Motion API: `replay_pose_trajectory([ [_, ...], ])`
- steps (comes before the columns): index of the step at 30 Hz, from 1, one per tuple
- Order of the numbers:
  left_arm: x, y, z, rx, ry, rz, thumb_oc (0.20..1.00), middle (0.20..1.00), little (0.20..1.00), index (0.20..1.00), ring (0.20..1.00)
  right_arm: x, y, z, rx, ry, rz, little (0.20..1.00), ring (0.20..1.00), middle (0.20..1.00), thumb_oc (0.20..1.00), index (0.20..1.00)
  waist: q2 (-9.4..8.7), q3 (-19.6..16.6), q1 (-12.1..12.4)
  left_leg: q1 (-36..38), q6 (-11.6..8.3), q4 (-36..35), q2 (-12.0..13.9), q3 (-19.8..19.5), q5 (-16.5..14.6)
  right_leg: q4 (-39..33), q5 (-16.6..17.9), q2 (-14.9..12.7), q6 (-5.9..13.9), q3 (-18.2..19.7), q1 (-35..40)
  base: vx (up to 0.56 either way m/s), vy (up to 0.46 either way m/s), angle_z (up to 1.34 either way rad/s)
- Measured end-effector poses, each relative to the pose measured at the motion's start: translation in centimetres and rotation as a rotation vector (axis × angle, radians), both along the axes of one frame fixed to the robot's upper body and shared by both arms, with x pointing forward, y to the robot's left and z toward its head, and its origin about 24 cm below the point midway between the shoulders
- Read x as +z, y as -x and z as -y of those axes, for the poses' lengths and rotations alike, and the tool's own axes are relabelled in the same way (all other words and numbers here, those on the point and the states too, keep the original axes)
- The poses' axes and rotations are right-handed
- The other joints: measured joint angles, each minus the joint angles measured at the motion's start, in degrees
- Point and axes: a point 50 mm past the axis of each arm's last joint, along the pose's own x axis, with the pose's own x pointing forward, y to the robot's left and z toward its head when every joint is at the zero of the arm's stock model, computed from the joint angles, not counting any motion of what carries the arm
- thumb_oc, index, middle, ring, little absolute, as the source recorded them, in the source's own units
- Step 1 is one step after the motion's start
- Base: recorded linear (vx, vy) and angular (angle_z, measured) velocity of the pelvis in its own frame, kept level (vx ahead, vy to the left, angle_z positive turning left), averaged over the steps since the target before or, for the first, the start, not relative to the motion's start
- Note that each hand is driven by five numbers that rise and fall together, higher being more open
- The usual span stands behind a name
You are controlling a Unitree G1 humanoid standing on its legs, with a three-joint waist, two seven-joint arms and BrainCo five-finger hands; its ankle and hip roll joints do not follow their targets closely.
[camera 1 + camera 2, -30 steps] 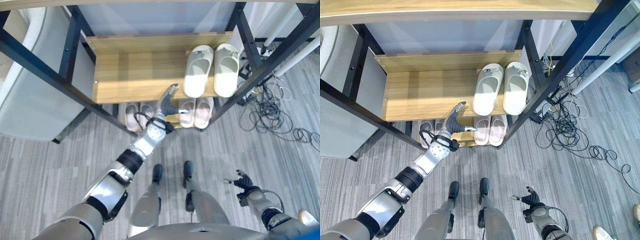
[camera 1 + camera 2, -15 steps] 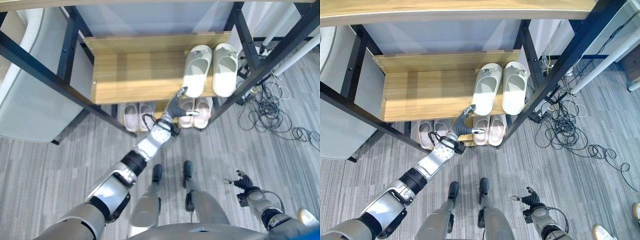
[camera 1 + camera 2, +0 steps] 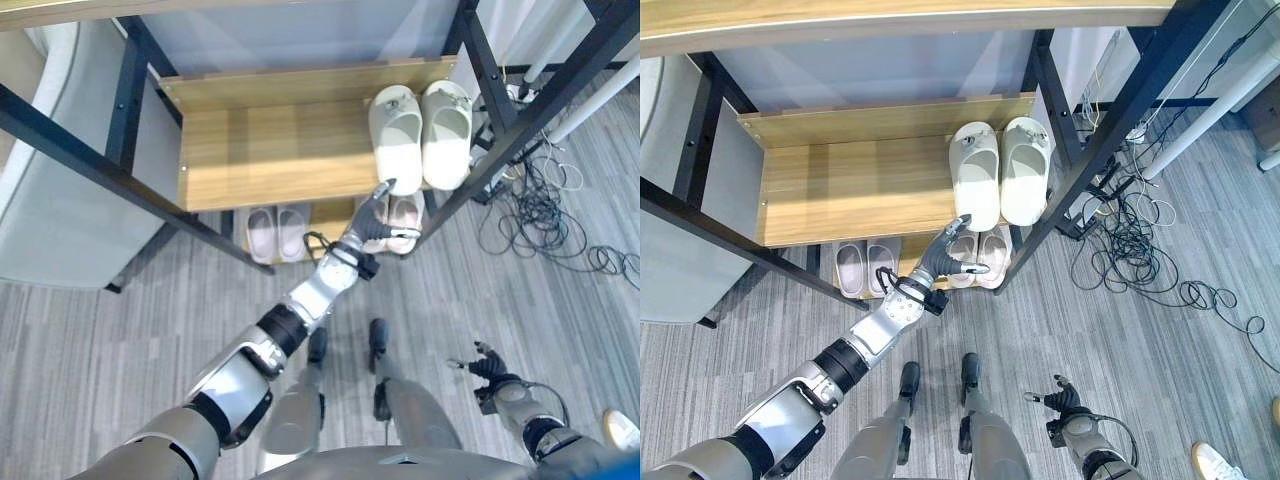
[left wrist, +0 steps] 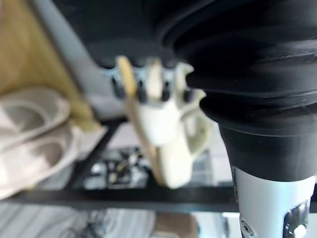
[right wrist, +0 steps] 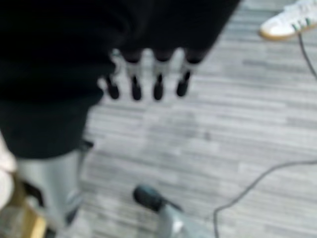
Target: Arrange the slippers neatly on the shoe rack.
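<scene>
A pair of white slippers (image 3: 420, 135) lies side by side at the right end of the wooden middle shelf (image 3: 270, 150) of the black-framed shoe rack. My left hand (image 3: 364, 216) is open in front of that shelf's edge, its straight fingers (image 3: 958, 226) pointing up at the heel of the left white slipper (image 3: 975, 185). In the left wrist view the fingers (image 4: 141, 89) reach toward the cream slippers (image 4: 171, 144). My right hand (image 3: 487, 366) hangs open low over the floor at the lower right, its fingers (image 5: 146, 84) straight.
On the lowest shelf sit two pale pink pairs, one at the left (image 3: 277, 232) and one at the right (image 3: 395, 215) behind my left hand. Tangled cables (image 3: 545, 225) lie on the floor right of the rack. A person's white sneaker (image 5: 292, 20) is nearby.
My left hand has moved to the right along the front of the shelf, from its middle to just below the white slippers' heels. The right hand has stayed put.
</scene>
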Motion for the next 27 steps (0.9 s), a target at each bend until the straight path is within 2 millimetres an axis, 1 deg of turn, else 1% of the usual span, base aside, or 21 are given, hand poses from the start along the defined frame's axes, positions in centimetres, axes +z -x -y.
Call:
replay_pose_trajectory([
  [7, 0.1, 0.0, 0.0, -0.001, 0.021, -0.003, 1.0, 1.0, 1.0, 1.0, 1.0, 0.0, 0.0, 0.0, -0.001, 0.001, 0.001, 1.0, 1.0, 1.0, 1.0, 1.0, 0.28, 0.2, 0.0, 0.0, 0.04, 0.0, 0.0, 0.1, 0.0, 0.0, 0.0, 0.0, 0.0, 0.1, 0.0, 0.0, 0.0, 0.0],
  [11, 0.2, -0.2, -0.4, 0.006, 0.011, 0.003, 1.0, 1.0, 1.0, 1.0, 1.0, 0.0, 0.0, 0.0, -0.001, 0.001, 0.001, 1.0, 1.0, 1.0, 1.0, 1.0, 0.27, 0.2, 0.0, 0.0, 0.07, 0.0, 0.0, 0.1, 0.0, 0.0, 0.0, 0.0, 0.01, 0.1, 0.0, 0.01, 0.001, 0.0],
  [12, 0.2, -0.3, -0.8, 0.015, 0.002, 0.009, 1.0, 1.0, 1.0, 1.0, 1.0, 0.0, 0.0, 0.0, -0.001, 0.001, 0.001, 1.0, 1.0, 1.0, 1.0, 1.0, 0.26, 0.2, 0.0, 0.1, 0.07, 0.0, 0.0, 0.1, 0.0, 0.0, 0.0, 0.0, 0.01, 0.1, 0.0, 0.04, 0.006, 0.0],
  [15, 1.4, -1.3, -2.5, 0.071, -0.007, 0.053, 1.0, 1.0, 1.0, 1.0, 1.0, 0.0, 0.0, 0.0, 0.001, -0.003, 0.0, 1.0, 1.0, 1.0, 1.0, 1.0, 0.23, 0.1, -0.1, 0.3, 0.13, 0.0, 0.0, 0.2, -0.1, 0.0, 0.0, 0.0, 0.01, 0.1, 0.3, 0.03, 0.008, -0.01],
  [18, 2.2, -1.8, -3.9, 0.12, 0.006, 0.081, 1.0, 1.0, 1.0, 1.0, 1.0, -0.1, 0.1, 0.0, 0.005, -0.009, -0.012, 1.0, 1.0, 1.0, 1.0, 1.0, 0.23, 0.0, 0.2, 1.0, 0.21, 0.0, 0.1, 0.2, -0.2, 0.0, -0.1, 0.0, -0.06, 0.1, 1.0, 0.05, 0.003, -0.01],
  [20, 3.3, -2.0, -4.6, 0.138, 0.023, 0.114, 1.0, 1.0, 1.0, 1.0, 1.0, -0.1, 0.1, -0.1, 0.006, -0.013, -0.016, 1.0, 1.0, 1.0, 1.0, 1.0, 0.09, -0.2, 0.1, 1.4, 0.24, 0.0, 0.1, 0.2, -0.3, 0.0, -0.1, 0.1, -0.15, 0.1, 1.4, 0.02, 0.004, 0.01],
  [22, 4.5, -2.0, -5.1, 0.142, 0.037, 0.16, 1.0, 1.0, 1.0, 1.0, 1.0, -0.2, 0.2, -0.3, 0.009, -0.021, -0.019, 1.0, 1.0, 1.0, 1.0, 1.0, -0.04, -1.2, 0.3, 1.5, 0.29, 0.0, 0.1, 0.0, -0.3, 0.0, -0.2, 0.1, -0.25, 0.0, 1.5, 0.01, 0.004, 0.03],
  [23, 5.1, -2.0, -5.4, 0.141, 0.044, 0.181, 1.0, 1.0, 1.0, 1.0, 1.0, -0.3, 0.2, -0.5, 0.01, -0.03, -0.02, 1.0, 1.0, 1.0, 1.0, 1.0, -0.04, -1.3, 0.3, 2.0, 0.26, 0.0, 0.1, -0.2, -0.4, 0.0, -0.3, 0.1, -0.29, -0.2, 2.2, 0.02, 0.009, 0.09],
  [25, 6.2, -1.7, -5.6, 0.128, 0.054, 0.225, 1.0, 1.0, 1.0, 1.0, 1.0, -0.7, 0.6, -1.3, 0.002, -0.061, -0.031, 1.0, 1.0, 1.0, 1.0, 1.0, -0.12, -2.6, 0.4, 2.1, 0.22, 0.0, 0.1, -0.7, -0.4, 0.0, -0.5, 0.0, -0.5, -0.7, 2.4, 0.02, -0.002, 0.1],
  [26, 6.8, -1.2, -5.5, 0.096, 0.062, 0.25, 1.0, 1.0, 1.0, 1.0, 1.0, -0.9, 0.9, -1.5, 0.002, -0.072, -0.041, 1.0, 1.0, 1.0, 1.0, 1.0, -0.09, -3.6, 1.2, 2.2, 0.23, 0.0, 0.1, -0.7, -0.5, 0.0, -0.6, 0.0, -0.48, -0.9, 2.6, 0.01, -0.007, 0.05],
  [27, 6.8, -1.0, -5.5, 0.084, 0.066, 0.252, 1.0, 1.0, 1.0, 1.0, 1.0, -0.9, 1.1, -1.5, 0.0, -0.074, -0.045, 1.0, 1.0, 1.0, 1.0, 1.0, 0.01, -4.1, 1.4, 2.3, 0.24, 0.0, 0.1, -0.7, -0.5, 0.0, -0.6, 0.0, -0.46, -0.9, 2.7, 0.0, 0.0, 0.0],
])
